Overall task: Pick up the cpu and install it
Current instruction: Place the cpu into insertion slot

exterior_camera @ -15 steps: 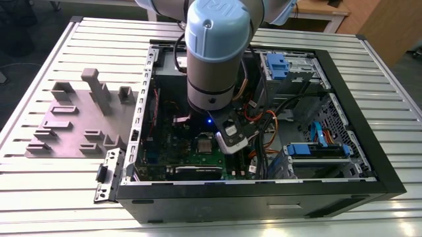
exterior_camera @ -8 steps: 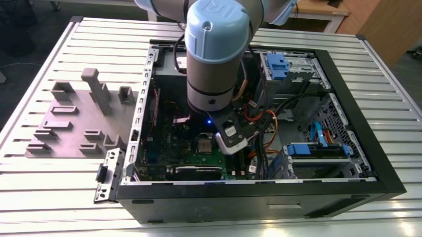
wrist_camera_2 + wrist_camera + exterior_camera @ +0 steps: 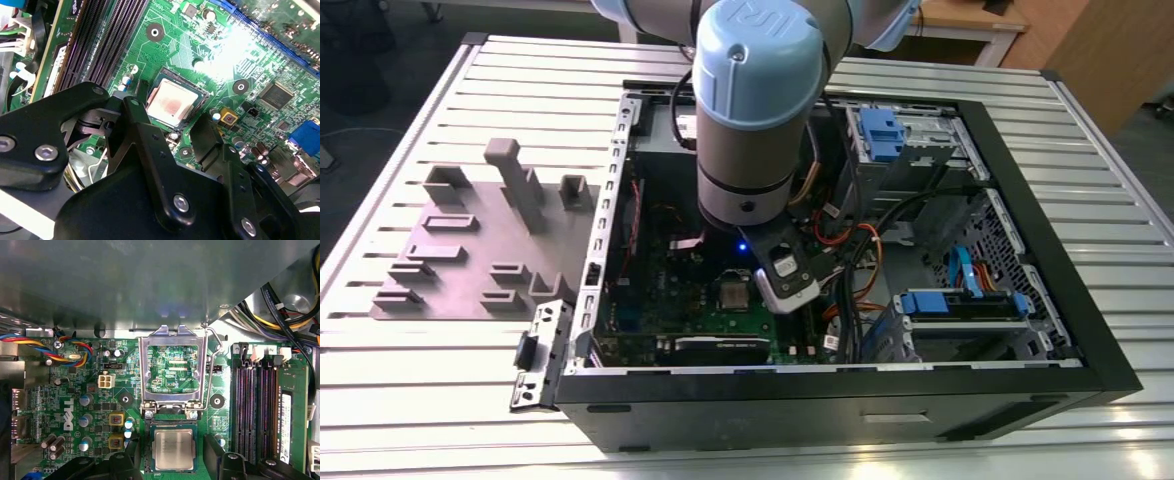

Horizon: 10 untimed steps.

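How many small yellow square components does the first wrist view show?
2. One small yellow square component sits near the open silver metal socket frame; the other sits beside the silver square cpu. Others may be hidden.

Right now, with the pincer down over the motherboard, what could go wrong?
The cpu lies seated but unclamped: the metal socket frame stands hinged open, so a nudge from the open pincer straddling it could shift it. The pincer's fingers sit close to small capacitors, which they might knock.
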{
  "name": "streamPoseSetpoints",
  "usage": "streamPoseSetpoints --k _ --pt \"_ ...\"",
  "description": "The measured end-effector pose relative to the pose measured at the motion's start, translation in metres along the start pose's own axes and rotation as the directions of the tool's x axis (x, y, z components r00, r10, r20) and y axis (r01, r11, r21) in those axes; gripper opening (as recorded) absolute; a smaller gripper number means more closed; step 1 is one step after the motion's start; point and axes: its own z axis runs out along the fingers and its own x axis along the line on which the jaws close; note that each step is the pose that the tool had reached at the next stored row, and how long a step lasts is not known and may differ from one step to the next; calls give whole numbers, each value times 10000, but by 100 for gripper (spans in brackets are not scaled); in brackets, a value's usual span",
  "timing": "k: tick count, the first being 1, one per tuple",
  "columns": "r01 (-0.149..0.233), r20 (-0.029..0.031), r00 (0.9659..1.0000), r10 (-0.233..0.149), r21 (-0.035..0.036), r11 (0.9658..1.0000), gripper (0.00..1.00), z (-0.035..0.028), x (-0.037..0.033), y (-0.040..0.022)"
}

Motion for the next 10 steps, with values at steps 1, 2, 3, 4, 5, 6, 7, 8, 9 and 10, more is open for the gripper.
streamPoseSetpoints --k 1,2,3,4,5,6,7,8,9,10 --pt "0 0 10000 0 0 10000 61 0 0 0" --pt "0 0 10000 0 1 10000 61 0 0 0" --pt "-1 0 10000 1 0 10000 61 0 0 0" --pt "-1 0 10000 1 0 10000 61 0 1 0" --pt "0 0 10000 0 1 10000 61 0 1 0" --pt "0 0 10000 0 0 10000 61 0 1 0" --pt "0 0 10000 0 0 10000 61 0 1 0" --pt "0 0 10000 0 0 10000 61 0 1 0" --pt "-2 -2 10000 2 0 10000 61 0 2 0" --pt "-2 -1 10000 2 0 10000 60 0 2 0"
